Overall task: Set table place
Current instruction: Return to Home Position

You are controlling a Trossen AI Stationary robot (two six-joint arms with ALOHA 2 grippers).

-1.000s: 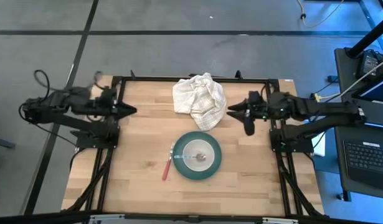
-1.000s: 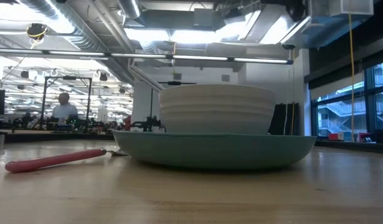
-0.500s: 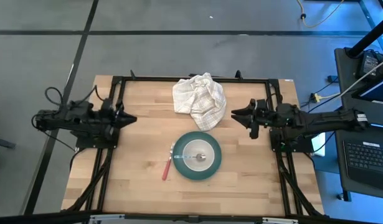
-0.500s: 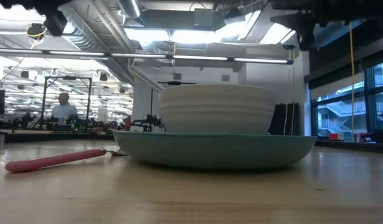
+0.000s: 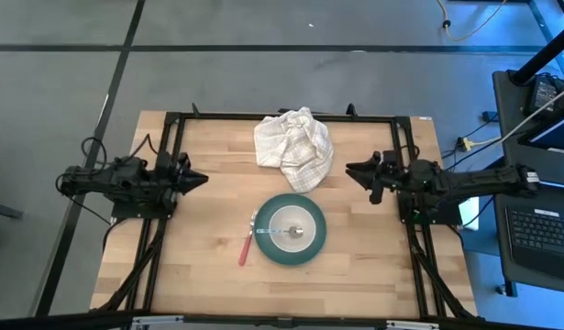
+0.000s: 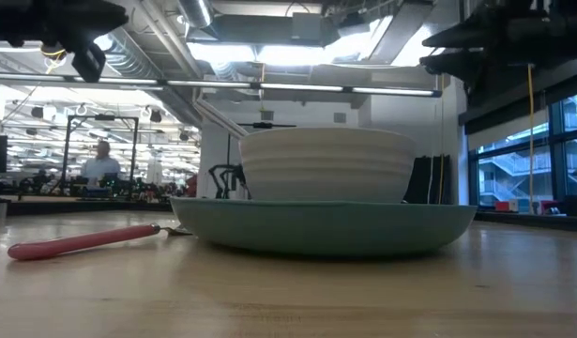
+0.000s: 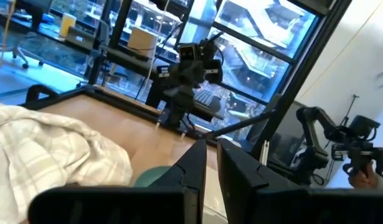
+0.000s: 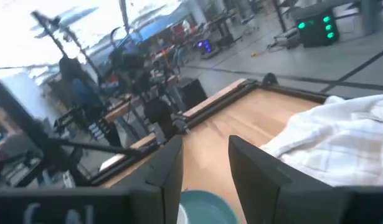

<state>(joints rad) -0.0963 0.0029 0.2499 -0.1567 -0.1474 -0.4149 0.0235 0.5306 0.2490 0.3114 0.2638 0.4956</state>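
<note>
On the table (image 5: 199,266) a teal plate (image 5: 309,255) lies near the middle, and a white bowl (image 5: 283,218) stands on it with a small metal spoon (image 5: 295,231) inside. A red-handled fork (image 5: 246,247) lies flat on the wood just left of the plate. In the low view the bowl (image 6: 326,164) stands on the plate (image 6: 326,225), with the fork (image 6: 82,242) to its left. My left gripper (image 5: 201,180) hovers at the table's left edge with its fingers almost together (image 7: 212,146). My right gripper (image 5: 352,169) hovers at the right edge, open (image 8: 203,146). Both point level toward the middle and hold nothing.
A crumpled white checked cloth (image 5: 293,149) lies at the far middle of the table, just beyond the plate. Black frame rails (image 5: 162,229) run along the table's edges. Bare wood lies near the front edge and on both sides of the plate. A person (image 6: 102,161) shows far off in the room.
Both arms have folded down and the right one has drawn back toward its own table edge. Their grippers have sunk and tipped up from slanting down to level. They now show at the top corners of the low view. The plate, bowl, spoon, fork and cloth have stayed put.
</note>
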